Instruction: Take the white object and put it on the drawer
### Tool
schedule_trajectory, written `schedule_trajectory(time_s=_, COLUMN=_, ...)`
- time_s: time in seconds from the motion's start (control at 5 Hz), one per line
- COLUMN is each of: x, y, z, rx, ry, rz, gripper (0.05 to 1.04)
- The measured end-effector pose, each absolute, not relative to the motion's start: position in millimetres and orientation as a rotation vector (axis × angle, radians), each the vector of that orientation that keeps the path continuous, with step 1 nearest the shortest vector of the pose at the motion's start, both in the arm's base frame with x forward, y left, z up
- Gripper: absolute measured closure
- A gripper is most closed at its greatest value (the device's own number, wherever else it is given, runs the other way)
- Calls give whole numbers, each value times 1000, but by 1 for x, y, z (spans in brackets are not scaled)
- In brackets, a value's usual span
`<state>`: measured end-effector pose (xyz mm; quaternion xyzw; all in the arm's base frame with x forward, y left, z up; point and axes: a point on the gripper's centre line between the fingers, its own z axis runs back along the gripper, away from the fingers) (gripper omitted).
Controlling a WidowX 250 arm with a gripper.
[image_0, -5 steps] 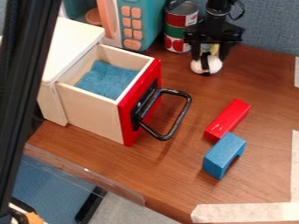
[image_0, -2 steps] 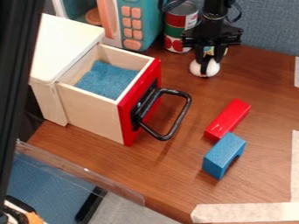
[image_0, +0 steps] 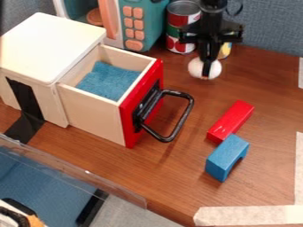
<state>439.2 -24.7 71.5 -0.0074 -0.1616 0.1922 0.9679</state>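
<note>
The gripper [image_0: 206, 71] points down at the back of the table, in front of the cans. It is shut on the round white object [image_0: 195, 68], with black finger surface crossing the object's middle. Whether the object's underside touches the table, I cannot tell. Left of it, the wooden drawer [image_0: 91, 112] is pulled out of its white-topped cabinet [image_0: 50, 44], with a red front, a black loop handle and a blue cloth lining inside.
A red block [image_0: 231, 121] and a blue arch block [image_0: 226, 157] lie right of the drawer handle [image_0: 180, 119]. A red-and-green can [image_0: 180, 20] and a teal toy microwave [image_0: 145, 22] stand at the back. Pale tape [image_0: 248, 215] marks the front right.
The gripper has come slightly left and toward the camera, its fingers closing together, and the white object has shifted left with it. The large black bar at the left has gone out of view.
</note>
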Motion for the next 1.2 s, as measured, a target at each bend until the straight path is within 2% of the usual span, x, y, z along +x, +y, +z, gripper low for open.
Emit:
schedule_trajectory(time_s=0.2, x=426, y=-27, z=94, rx=-42, ry=-362, rz=373, gripper=1034)
schedule_trajectory(time_s=0.4, x=404, y=-15, z=128, rx=-86, ry=-416, rz=378, gripper=1035)
schedule_trajectory(time_s=0.6, x=385, y=-3, z=145, rx=-119, ry=-447, rz=380, gripper=1035)
schedule_trajectory(time_s=1.0, x=328, y=55, z=179, rx=-93, ry=-499, rz=485, gripper=1035)
schedule_trajectory(time_s=1.2, x=307, y=78, z=181, rx=-67, ry=-487, rz=527, gripper=1035)
